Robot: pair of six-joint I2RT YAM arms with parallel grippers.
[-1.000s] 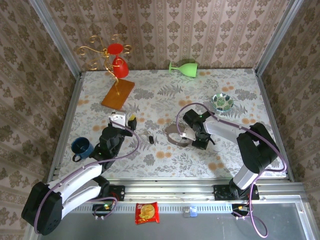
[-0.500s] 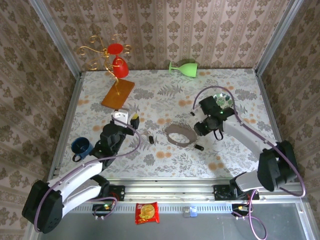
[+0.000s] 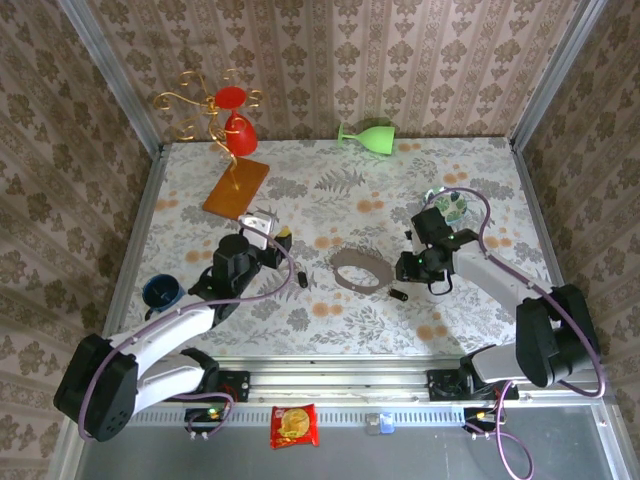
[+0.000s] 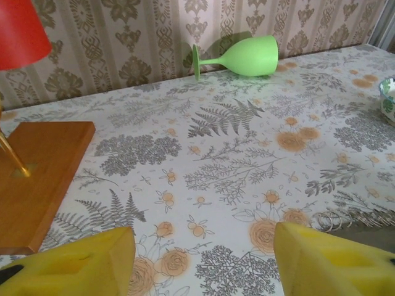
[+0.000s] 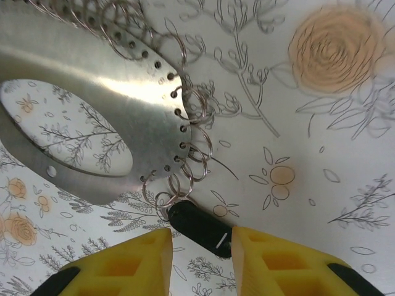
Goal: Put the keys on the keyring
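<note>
The keyring is a flat metal hoop lying mid-table; in the right wrist view the keyring has several small wire loops along its edge. One black-headed key lies on the table at the hoop's right edge, against one of those loops. It sits below the spread fingers of my right gripper, which is open. In the top view that key is just below the right gripper. The other key lies left of the hoop. My left gripper is open over bare table.
A green glass lies on its side at the back wall. A wooden-based gold stand with a red glass is back left. A blue mug sits front left and a small patterned dish at the right.
My right gripper rose a little and its jaws widened, leaving a key at the hoop's right edge. The left gripper moved right, toward the hoop.
</note>
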